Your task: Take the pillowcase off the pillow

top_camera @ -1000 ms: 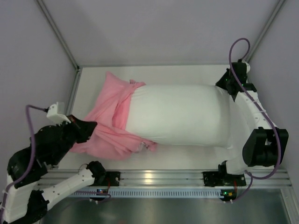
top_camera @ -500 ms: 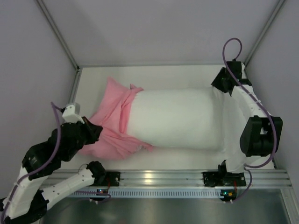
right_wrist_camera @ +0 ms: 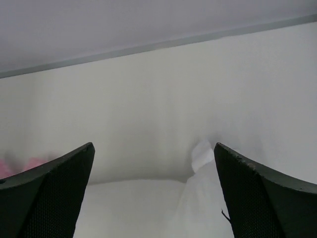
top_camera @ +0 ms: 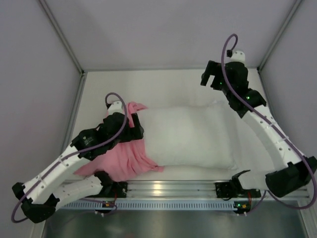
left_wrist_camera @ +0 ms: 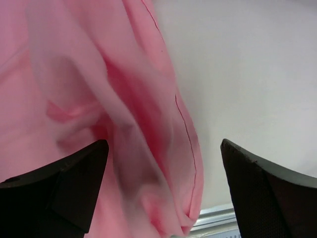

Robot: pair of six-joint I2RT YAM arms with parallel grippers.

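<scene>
The white pillow [top_camera: 190,136] lies across the middle of the table. The pink pillowcase [top_camera: 121,157] is bunched at its left end. Whether it still wraps that end is hidden by my left arm. My left gripper [top_camera: 138,131] hovers over that bunch, open. In the left wrist view the pillowcase [left_wrist_camera: 89,99] hangs loose between the wide black fingers [left_wrist_camera: 74,173], unclamped. My right gripper [top_camera: 207,81] is raised above the pillow's far right corner, open and holding nothing. In the right wrist view the pillow [right_wrist_camera: 148,208] lies below the right gripper [right_wrist_camera: 153,148], with a small white corner [right_wrist_camera: 202,151] sticking up.
Grey walls enclose the white table [top_camera: 163,82] at the back and on both sides. A metal rail [top_camera: 163,188] with both arm bases runs along the near edge. The right arm stretches over the pillow's right end.
Both grippers have opened and let go. The left arm swung in from the left over the pillowcase. The right arm rose off the pillow's right end. The pillow settled flatter.
</scene>
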